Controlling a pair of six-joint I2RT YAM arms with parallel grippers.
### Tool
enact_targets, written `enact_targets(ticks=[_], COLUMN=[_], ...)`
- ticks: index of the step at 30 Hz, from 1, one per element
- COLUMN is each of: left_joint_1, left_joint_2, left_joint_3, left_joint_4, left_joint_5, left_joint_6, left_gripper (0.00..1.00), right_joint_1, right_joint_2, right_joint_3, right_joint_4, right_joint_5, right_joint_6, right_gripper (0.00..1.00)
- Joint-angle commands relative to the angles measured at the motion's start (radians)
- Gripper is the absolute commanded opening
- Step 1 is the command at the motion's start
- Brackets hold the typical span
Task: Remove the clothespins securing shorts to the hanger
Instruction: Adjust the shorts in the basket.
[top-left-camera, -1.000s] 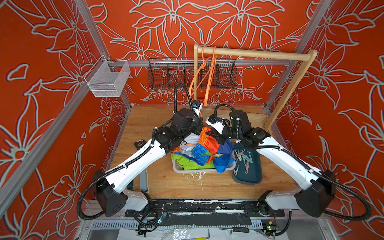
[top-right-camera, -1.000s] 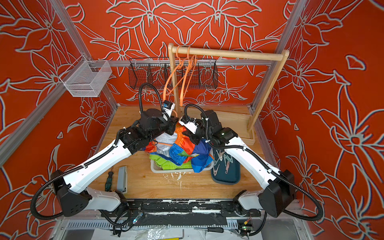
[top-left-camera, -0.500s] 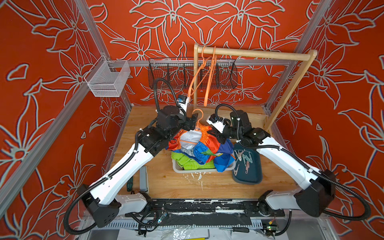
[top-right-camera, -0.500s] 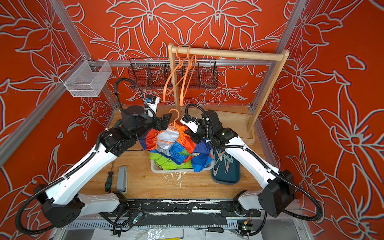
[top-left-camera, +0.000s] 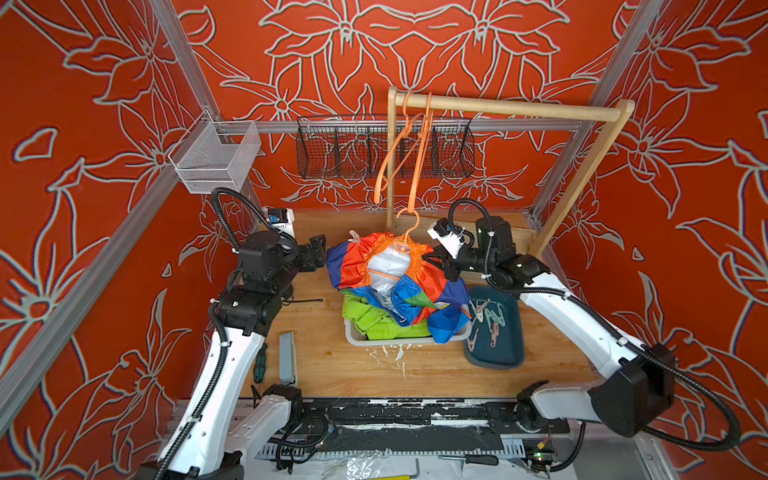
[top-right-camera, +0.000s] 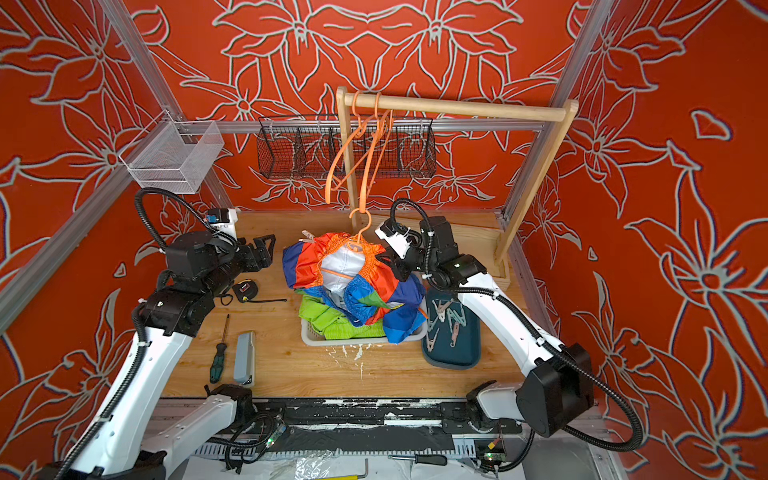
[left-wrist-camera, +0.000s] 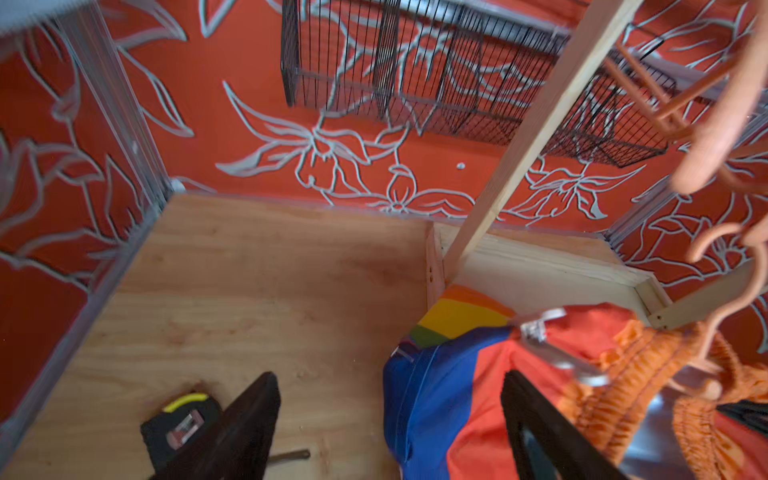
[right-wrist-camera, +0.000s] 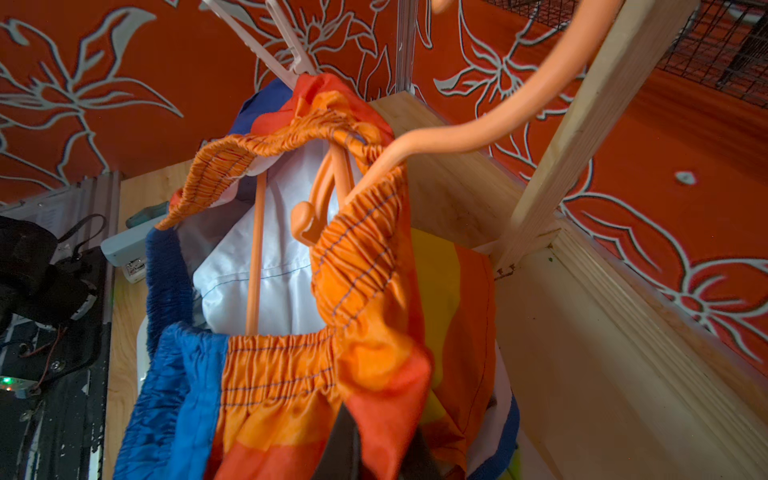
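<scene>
Pale pink plastic is showing on the one clothespin (top-left-camera: 354, 237) that is gripping the rainbow shorts (top-left-camera: 353, 266). It is sitting at the far left corner of the gathered orange waistband and is sticking up and outward. In the right wrist view it is appearing as a whitish peg (right-wrist-camera: 282, 50) at the waistband's far end. The shorts are hanging bunched on an orange hanger (right-wrist-camera: 478, 129), with panels of blue, red, orange, yellow and green falling around a white lining. The hanger's bar is crossing that lining. The bundle is hanging over a white basket (top-left-camera: 399, 341) in the middle of the table (top-left-camera: 332, 365), and its lower folds are spilling onto the lime green shorts (top-left-camera: 365, 320) lying inside the basket. To the right of the basket, loose clothespins (top-left-camera: 484, 309) in mint and pink are lying scattered in a teal tray (top-left-camera: 494, 361). The left fingers (top-left-camera: 318, 245) are standing spread wide and holding nothing. They are hovering just beside the shorts' blue left edge, above a tape measure (top-right-camera: 243, 289) lying on the table. The right fingers (top-left-camera: 441, 266) are clenching the right end of the waistband and holding the rainbow shorts up. In the right wrist view the fabric is draping over the dark fingers, so I cannot tell whether they are also pinching the hanger's arm.
</scene>
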Motion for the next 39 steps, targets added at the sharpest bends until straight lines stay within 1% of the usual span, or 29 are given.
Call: enact_targets(ticks=[1,4,7,10,15,18,24,25,27,28,30,32,36,39], left_joint_1=[0.047,0.064,0.074,0.081,0.083,0.082,0.083,0.081,0.081,0.082,0.083,0.082,0.08,0.079], left_joint_2=[0.01,0.029,0.049,0.057,0.109,0.136,0.141,0.14,0.142,0.144,0.148,0.152,0.148,0.132], left_joint_3=[-0.028,-0.047,-0.063,-0.07,-0.055,-0.049,-0.071,-0.073,-0.072,-0.068,-0.062,-0.06,-0.056,-0.074], left_joint_4=[0.028,0.05,0.085,0.133,0.189,0.2,0.228,0.231,0.24,0.242,0.249,0.263,0.27,0.272], left_joint_5=[0.202,0.293,0.377,0.452,0.582,0.63,0.655,0.657,0.662,0.665,0.677,0.691,0.707,0.706], left_joint_6=[-0.033,-0.012,0.0,-0.011,-0.036,-0.036,-0.04,-0.04,-0.043,-0.044,-0.053,-0.065,-0.072,-0.059], left_gripper=[0.84,0.84,0.84,0.84,0.83,0.79,0.69,0.65,0.52,0.46,0.31,0.25,0.0,0.0], right_joint_1=[-0.027,-0.042,-0.043,-0.043,-0.043,-0.043,-0.043,-0.043,-0.043,-0.043,-0.043,-0.043,-0.043,-0.044], right_joint_2=[-0.022,-0.014,-0.008,-0.007,-0.005,-0.003,0.003,0.004,0.008,0.01,0.012,0.016,0.023,0.028], right_joint_3=[-0.024,-0.032,-0.027,-0.032,-0.034,-0.033,-0.035,-0.035,-0.035,-0.035,-0.036,-0.038,-0.046,-0.056], right_joint_4=[0.139,0.179,0.182,0.185,0.188,0.19,0.197,0.197,0.197,0.197,0.196,0.197,0.194,0.185], right_joint_5=[-0.135,-0.181,-0.198,-0.2,-0.205,-0.206,-0.208,-0.208,-0.208,-0.208,-0.208,-0.208,-0.204,-0.196], right_joint_6=[0.065,0.096,0.101,0.102,0.102,0.105,0.109,0.111,0.112,0.112,0.11,0.111,0.107,0.102], right_gripper=[0.0,0.0,0.0,0.0,0.0,0.0,0.0,0.0,0.0,0.0,0.0,0.0,0.0,0.0])
